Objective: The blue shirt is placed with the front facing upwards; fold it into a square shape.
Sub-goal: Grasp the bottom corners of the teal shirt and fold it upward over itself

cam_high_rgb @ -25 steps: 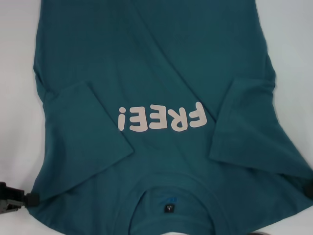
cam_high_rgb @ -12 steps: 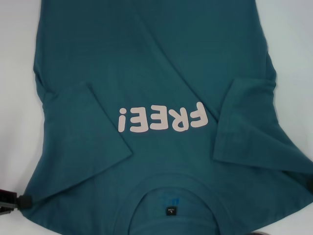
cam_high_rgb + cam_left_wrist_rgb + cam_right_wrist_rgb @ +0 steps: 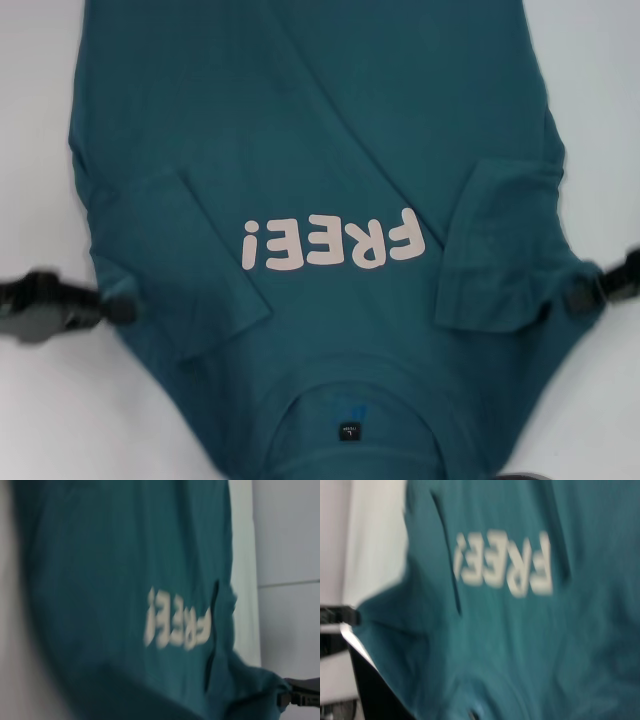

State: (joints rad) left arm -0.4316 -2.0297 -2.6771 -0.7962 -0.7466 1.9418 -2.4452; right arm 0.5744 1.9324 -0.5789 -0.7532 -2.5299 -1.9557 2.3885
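Observation:
The blue shirt (image 3: 320,130) lies front up on the white table (image 3: 35,120), collar towards me, with cream "FREE!" lettering (image 3: 330,243) and a dark neck label (image 3: 347,429). Both sleeves are folded in over the chest. My left gripper (image 3: 120,308) is shut on the shirt's left shoulder edge. My right gripper (image 3: 578,298) is shut on the right shoulder edge. Both shoulders are drawn up and away from me, so the near part of the shirt looks narrower. The shirt fills most of the left wrist view (image 3: 125,580) and the right wrist view (image 3: 520,630).
Bare white table shows on both sides of the shirt (image 3: 610,120). The left wrist view shows the right gripper (image 3: 300,697) at the shirt's right shoulder edge. The right wrist view shows the left gripper (image 3: 340,615) and a dark edge (image 3: 375,690) below it.
Both grippers have moved from the near corners away from me and inward, pulling the shirt's shoulders with them. The near part of the shirt has narrowed.

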